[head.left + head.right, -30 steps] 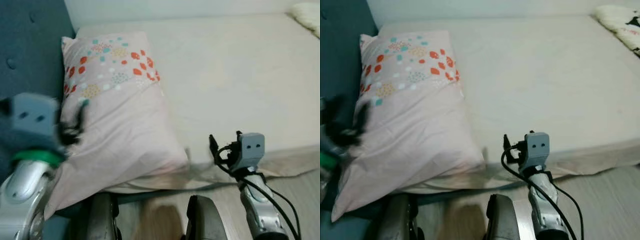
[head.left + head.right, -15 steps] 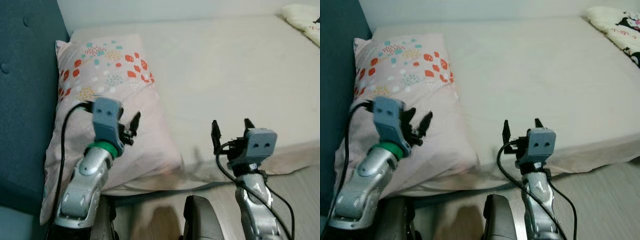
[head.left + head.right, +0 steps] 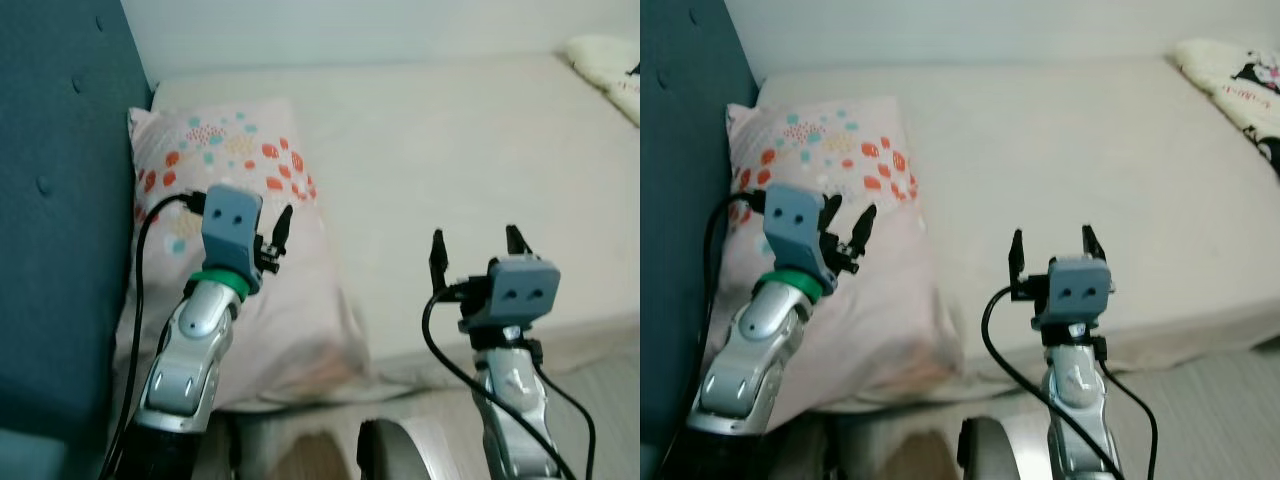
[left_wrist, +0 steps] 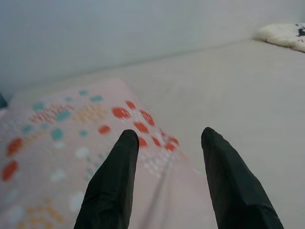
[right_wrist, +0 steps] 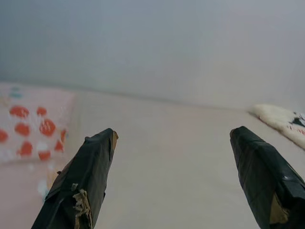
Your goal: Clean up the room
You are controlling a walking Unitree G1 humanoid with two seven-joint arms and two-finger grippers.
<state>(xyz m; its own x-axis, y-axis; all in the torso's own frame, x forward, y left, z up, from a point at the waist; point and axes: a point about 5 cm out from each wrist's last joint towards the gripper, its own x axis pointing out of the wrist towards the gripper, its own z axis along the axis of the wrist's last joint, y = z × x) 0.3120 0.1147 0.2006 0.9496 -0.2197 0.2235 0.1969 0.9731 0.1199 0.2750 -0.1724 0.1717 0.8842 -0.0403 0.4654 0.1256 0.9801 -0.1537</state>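
Black fingers of left gripper (image 3: 848, 236) parted, empty, raised over pillow (image 3: 880, 300) at left centre of frame. Right gripper (image 3: 1050, 250) spread wide, empty, right of centre, above front edge of bed (image 3: 1060, 150). Pink pillow with red and teal dots lying along left end of bed, against blue headboard (image 3: 60, 200). Pale sheet across upper frame. White printed blanket (image 3: 1230, 80) at upper right corner. Grey wall (image 5: 152, 43) behind.
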